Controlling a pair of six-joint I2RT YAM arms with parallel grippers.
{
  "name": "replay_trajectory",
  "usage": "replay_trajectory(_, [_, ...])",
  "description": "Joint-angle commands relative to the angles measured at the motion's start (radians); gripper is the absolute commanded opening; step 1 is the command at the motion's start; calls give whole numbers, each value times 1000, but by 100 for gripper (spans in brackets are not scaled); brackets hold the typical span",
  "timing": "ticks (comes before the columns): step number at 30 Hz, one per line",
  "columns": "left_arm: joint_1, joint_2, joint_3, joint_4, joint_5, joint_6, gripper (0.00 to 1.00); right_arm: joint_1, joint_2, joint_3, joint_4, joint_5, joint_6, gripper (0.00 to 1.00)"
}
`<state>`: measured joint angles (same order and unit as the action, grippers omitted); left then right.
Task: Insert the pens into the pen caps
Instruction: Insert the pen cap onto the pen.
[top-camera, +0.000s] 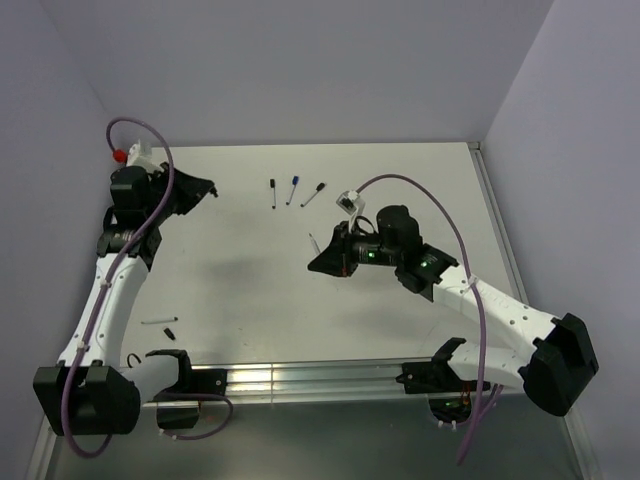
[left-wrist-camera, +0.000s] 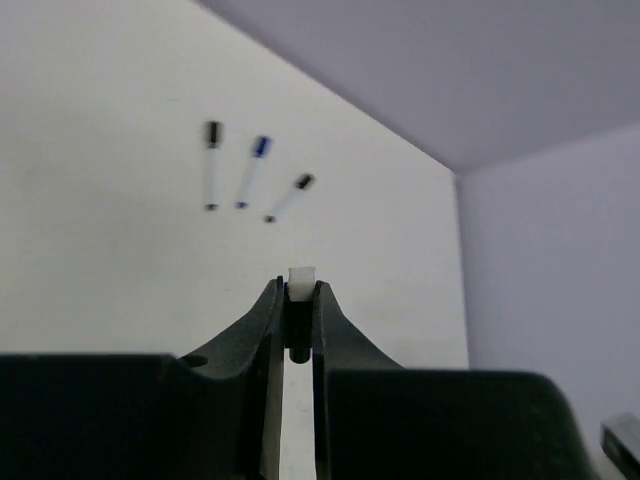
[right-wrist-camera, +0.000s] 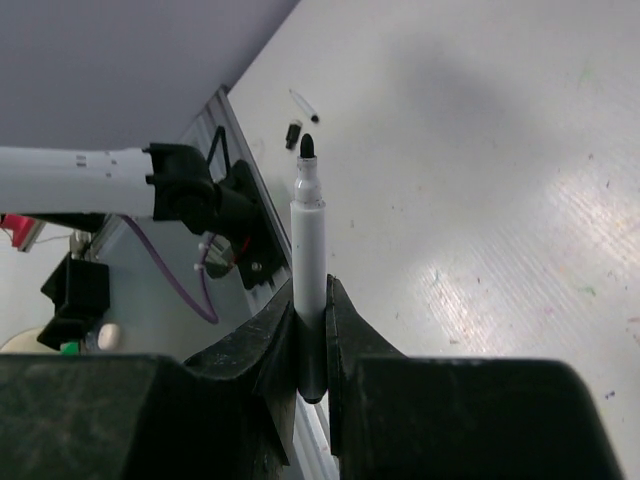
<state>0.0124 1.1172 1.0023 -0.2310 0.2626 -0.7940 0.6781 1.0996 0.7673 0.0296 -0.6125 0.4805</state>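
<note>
Closest to the arm bases, down at the near-left of the table (top-camera: 400, 180), there's a loose pen (top-camera: 160, 322) with a loose cap (top-camera: 168, 332) just beside it, apart from it, both lying flat.

Further out, mid-table, the right gripper (right-wrist-camera: 311, 292) is clamped on an uncapped pen (right-wrist-camera: 309, 230). It's got the back end of the white barrel, so most of the barrel and the black tip stick out past the fingers, up off the table.

Over on the left and a bit further back, the left gripper (left-wrist-camera: 299, 290) is pinched nearly closed on a stubby piece (left-wrist-camera: 302, 274), white at the exposed end and dark lower down between the fingers. My guess is that it's a cap, but I honestly can't tell from this angle.

Furthest away is a row of 3 pens: black-ended (top-camera: 272, 192), blue-ended (top-camera: 293, 190), black-ended (top-camera: 314, 193), near each other but not touching. They look capped already to me.

Handling-wise: these should be super light, stiff plastic, nothing fragile. The catch is the smooth round barrel, which I'd expect to roll on the table and swivel or slide back in the pads when the tip gets pushed into a cap. I'd hold it mid-barrel or closer to the tip than it's held now, leaving just the tip end clear, and hold the cap by its sides with the mouth open.
</note>
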Motion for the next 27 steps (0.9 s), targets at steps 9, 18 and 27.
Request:
replay_trajectory(9, [-172,-17,-83,608,417,-107,1,37,167,285,-2,65,7,0])
replay_trajectory(18, [-175,-8,-153,946,437,-313,0,63,275,418,33,83,56,0])
replay_trajectory(27, [-189,18,-201,1085,403,-396,0,60,292,425,95,89,81,0])
